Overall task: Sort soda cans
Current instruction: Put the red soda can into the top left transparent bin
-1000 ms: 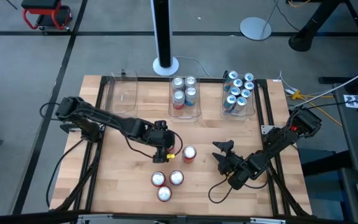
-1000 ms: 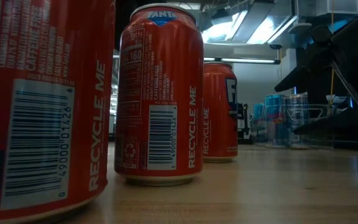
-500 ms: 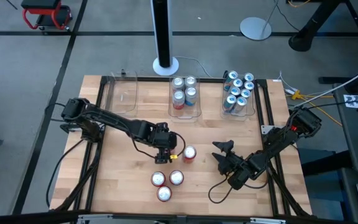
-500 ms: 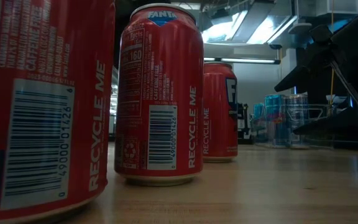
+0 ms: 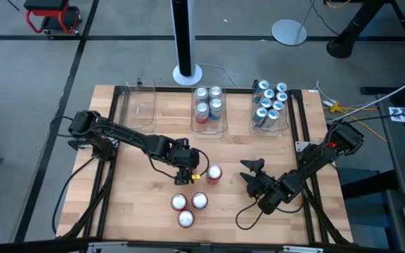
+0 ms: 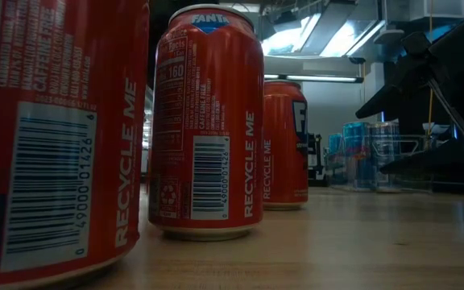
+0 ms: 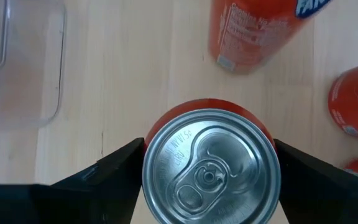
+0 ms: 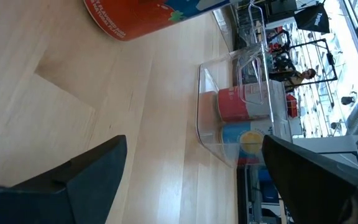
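Left end effector (image 7: 207,180) has been narrowed around a red can (image 7: 209,167), fingers flanking it, contact unclear. "FANTA" and "RECYCLE ME" are read on the front cans (image 6: 208,121). Right end effector (image 5: 253,176) is held wide open, idle.

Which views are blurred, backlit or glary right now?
Low view: the nearest red can fills the frame's left and is soft; the bright room behind leaves the arm at right in silhouette. Left wrist view: the can top is sharp with mild sheen, while the clear bin at the edge is blurred. High view: evenly lit, only soft shadows.

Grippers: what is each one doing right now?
Left gripper: jaws around a red can, grip unclear.
Right gripper: open, empty.
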`<act>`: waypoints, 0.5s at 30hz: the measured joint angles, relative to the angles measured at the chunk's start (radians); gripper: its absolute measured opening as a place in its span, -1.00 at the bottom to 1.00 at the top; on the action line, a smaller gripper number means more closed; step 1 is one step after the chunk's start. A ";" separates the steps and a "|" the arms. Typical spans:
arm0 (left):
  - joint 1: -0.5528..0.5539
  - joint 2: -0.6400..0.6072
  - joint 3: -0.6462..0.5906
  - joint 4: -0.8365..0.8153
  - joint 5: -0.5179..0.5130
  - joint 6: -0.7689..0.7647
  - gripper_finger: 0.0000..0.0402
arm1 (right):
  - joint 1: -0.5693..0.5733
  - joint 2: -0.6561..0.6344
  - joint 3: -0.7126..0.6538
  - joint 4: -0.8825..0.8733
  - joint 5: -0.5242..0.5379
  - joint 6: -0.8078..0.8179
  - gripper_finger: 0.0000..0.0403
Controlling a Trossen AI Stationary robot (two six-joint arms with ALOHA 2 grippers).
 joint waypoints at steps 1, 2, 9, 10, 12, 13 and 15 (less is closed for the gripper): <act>0.000 -0.004 0.000 -0.009 0.001 -0.003 0.46 | 0.000 0.000 0.000 0.000 0.000 0.000 0.86; 0.000 -0.013 0.000 -0.016 0.002 -0.006 0.46 | 0.000 0.000 0.000 0.000 0.000 0.000 0.86; -0.001 -0.100 0.046 -0.126 -0.073 -0.034 0.46 | 0.000 0.000 0.000 -0.002 0.001 0.000 0.86; -0.001 -0.117 0.048 -0.144 -0.087 -0.042 0.46 | 0.000 0.000 0.000 0.000 0.000 0.000 0.86; 0.001 -0.154 0.050 -0.173 -0.117 -0.053 0.46 | 0.000 0.000 0.000 0.000 -0.001 0.000 0.86; 0.003 -0.176 0.051 -0.180 -0.131 -0.056 0.46 | 0.000 0.000 0.000 0.001 -0.001 0.000 0.86; 0.005 -0.217 0.053 -0.213 -0.165 -0.077 0.46 | 0.000 0.000 0.000 0.001 -0.001 0.000 0.86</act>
